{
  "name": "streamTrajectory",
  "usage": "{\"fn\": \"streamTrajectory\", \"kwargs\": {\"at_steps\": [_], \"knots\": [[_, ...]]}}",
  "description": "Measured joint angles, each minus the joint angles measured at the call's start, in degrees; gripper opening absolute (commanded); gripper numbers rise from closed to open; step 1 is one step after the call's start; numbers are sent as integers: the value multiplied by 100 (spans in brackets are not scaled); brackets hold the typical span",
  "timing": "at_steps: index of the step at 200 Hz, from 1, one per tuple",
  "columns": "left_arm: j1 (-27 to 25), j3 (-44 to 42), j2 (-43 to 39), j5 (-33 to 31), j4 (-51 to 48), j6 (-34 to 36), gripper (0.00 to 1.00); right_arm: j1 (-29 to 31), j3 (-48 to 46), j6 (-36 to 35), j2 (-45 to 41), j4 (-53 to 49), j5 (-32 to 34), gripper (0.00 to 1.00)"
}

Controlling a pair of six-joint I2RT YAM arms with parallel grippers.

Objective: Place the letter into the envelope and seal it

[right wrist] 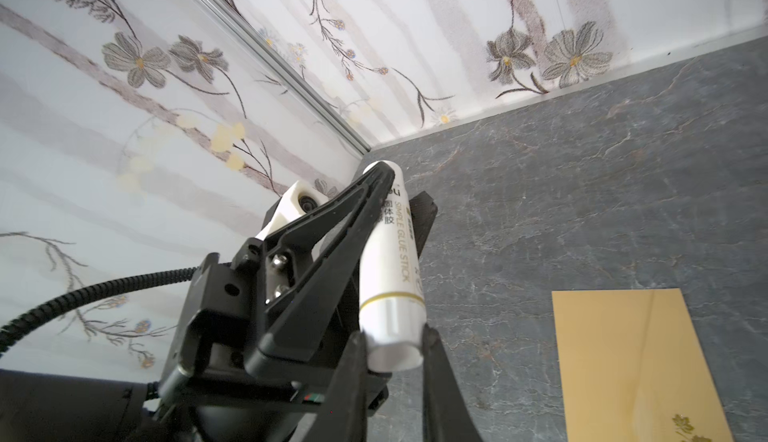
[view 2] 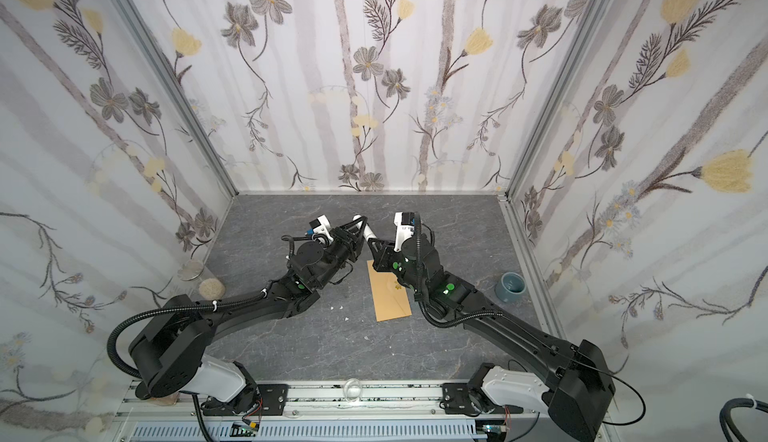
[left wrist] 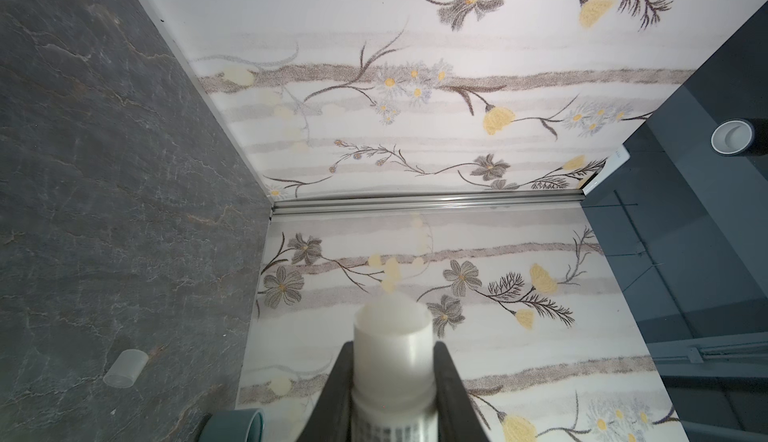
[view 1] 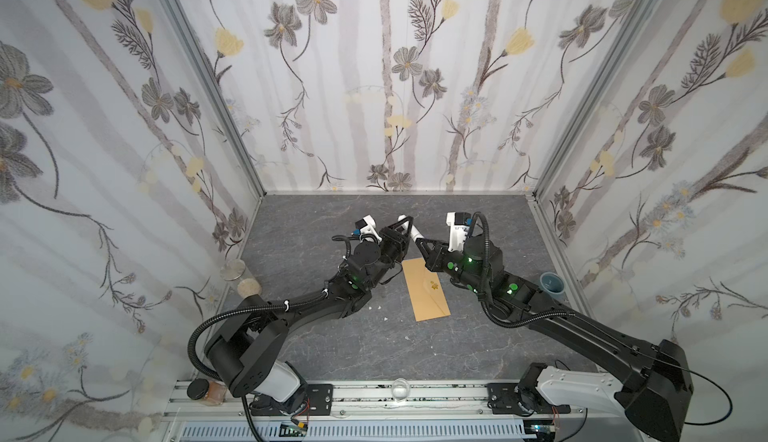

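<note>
The tan envelope (view 1: 428,290) (view 2: 390,294) lies flat on the grey table, its gold sticker (right wrist: 685,427) facing up. The letter is out of view. Above the envelope's far end, both grippers hold a white glue stick (view 1: 415,234) (view 2: 368,232) in the air. My left gripper (view 1: 405,222) (left wrist: 392,352) is shut on the stick's body (left wrist: 392,336), and the uncapped end points toward its camera. My right gripper (view 1: 419,242) (right wrist: 395,336) is shut on the stick's base end (right wrist: 392,253).
A translucent cap (left wrist: 124,368) lies on the table near the right wall. A blue-grey cup (view 1: 552,283) (view 2: 510,287) stands at the right wall. A glass jar (view 1: 235,269) and cork lid (view 1: 248,287) sit at the left wall. Small white scraps (view 1: 378,307) lie left of the envelope.
</note>
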Motion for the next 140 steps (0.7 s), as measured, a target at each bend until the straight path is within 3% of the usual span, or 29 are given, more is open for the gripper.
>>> {"fn": "streamTrajectory", "kwargs": {"at_steps": [64,140], "knots": [[-15,55,-31,107,-136,-39,0,866,693,-1853,389,-942,1963,4],[-52,129,-33,411,-446,-74,0,1912,756,-4494,1054,-756,4647,3]]}}
